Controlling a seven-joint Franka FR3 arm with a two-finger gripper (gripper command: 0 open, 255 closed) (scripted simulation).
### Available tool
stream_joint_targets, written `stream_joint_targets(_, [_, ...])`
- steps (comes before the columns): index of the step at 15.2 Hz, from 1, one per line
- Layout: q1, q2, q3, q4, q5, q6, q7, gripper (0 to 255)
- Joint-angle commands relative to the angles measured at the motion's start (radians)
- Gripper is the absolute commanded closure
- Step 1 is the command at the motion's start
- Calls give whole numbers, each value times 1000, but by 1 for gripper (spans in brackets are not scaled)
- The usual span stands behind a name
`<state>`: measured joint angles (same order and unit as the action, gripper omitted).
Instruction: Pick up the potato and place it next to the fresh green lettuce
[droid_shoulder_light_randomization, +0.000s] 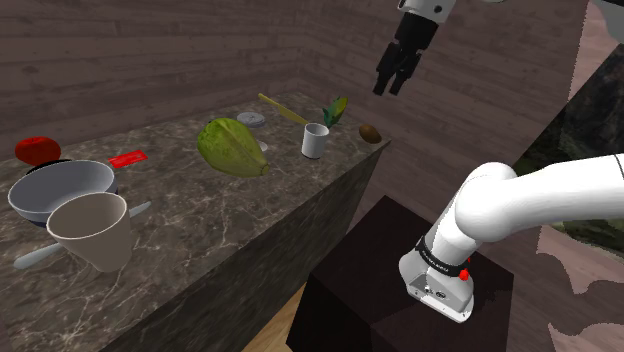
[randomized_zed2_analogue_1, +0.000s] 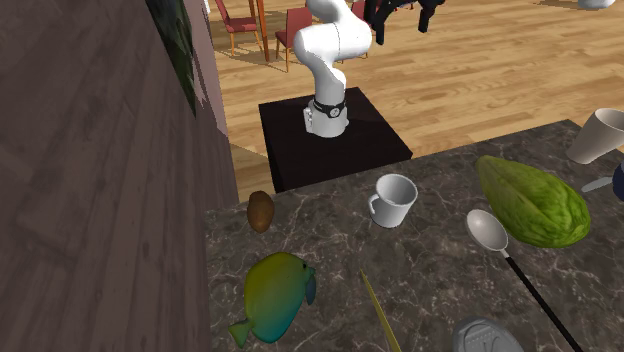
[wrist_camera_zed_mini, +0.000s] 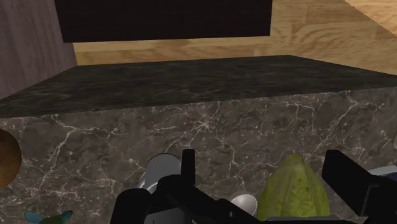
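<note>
I note the tool (droid_shoulder_light_randomization: 393, 88) released and empty, high above the desk (droid_shoulder_light_randomization: 200, 215). The potato (droid_shoulder_light_randomization: 370, 132) lies at the desk's corner by the wall (droid_shoulder_light_randomization: 480, 100), well apart from the green lettuce (droid_shoulder_light_randomization: 232, 147).

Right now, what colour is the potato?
The potato is brown, clearest in the second exterior view.

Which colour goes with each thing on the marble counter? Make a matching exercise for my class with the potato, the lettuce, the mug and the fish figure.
Things:
1. potato
2. lettuce
3. mug
4. fish figure

Colours:
A. white
B. yellow-green shading into blue
C. brown
D. green all over

Pairs: 1-C, 2-D, 3-A, 4-B.
</note>
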<state>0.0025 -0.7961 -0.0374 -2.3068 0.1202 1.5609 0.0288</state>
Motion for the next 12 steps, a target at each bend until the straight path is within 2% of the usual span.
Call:
stream_joint_targets(1, [0,0,0,0,0,0,0,0])
stream_joint_targets(12, [-72,147,-123,-122,-159,254,-169,0])
